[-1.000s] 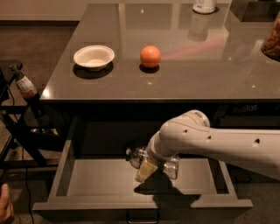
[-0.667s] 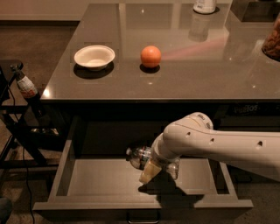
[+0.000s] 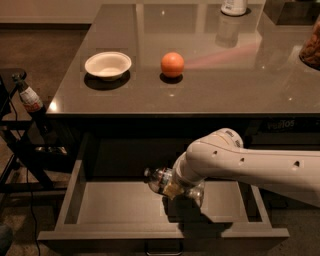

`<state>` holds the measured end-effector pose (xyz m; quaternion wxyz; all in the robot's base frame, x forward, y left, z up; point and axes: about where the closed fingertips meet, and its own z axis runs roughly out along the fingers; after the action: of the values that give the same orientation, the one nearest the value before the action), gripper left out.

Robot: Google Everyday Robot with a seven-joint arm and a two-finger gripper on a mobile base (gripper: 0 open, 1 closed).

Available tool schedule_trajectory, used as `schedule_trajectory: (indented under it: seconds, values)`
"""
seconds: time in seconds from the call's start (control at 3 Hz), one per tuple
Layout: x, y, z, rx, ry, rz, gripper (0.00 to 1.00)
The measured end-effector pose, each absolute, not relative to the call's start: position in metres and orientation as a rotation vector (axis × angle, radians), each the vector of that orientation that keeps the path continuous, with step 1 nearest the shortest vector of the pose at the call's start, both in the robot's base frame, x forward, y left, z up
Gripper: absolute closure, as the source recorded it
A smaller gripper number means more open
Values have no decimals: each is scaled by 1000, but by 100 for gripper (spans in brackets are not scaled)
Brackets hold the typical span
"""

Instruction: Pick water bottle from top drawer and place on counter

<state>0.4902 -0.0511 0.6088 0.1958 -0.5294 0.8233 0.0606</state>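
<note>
Nearest is the drawer (image 3: 71, 196), pulled out wide below the counter edge, with a handle (image 3: 163, 247) low on its front. Its flat grey floor is bare on the left. The only thing in it is the water bottle (image 3: 159, 179), which lies on its side over the middle, neck to the left. A dark shadow falls on the floor under it.

The white arm (image 3: 250, 162) reaches in from the right, and the gripper (image 3: 174, 189) sits right at the bottle, with a tan part of it across the bottle's body. It cannot be told how far open the gripper is, or whether it has hold of the bottle.

To the left, outside the drawer, a cola bottle (image 3: 30, 100) stands tilted on a dark stand (image 3: 25, 145).

Above is the glossy counter (image 3: 225, 85). On its left part stands a white bowl (image 3: 107, 65), empty. An orange (image 3: 172, 64) lies just beside it to the right, apart from it. At the far edge stands a white container (image 3: 234, 6), cut off by the top of the view. A brownish thing (image 3: 312, 47) shows at the right edge, too cropped to name.
</note>
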Motion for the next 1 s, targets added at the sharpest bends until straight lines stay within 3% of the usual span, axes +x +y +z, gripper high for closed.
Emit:
schedule_trajectory:
  seconds: [0.67, 1.0]
  values:
    - [490, -51, 609, -1483, 2307, 170, 89]
    - [490, -51, 609, -1483, 2307, 170, 100]
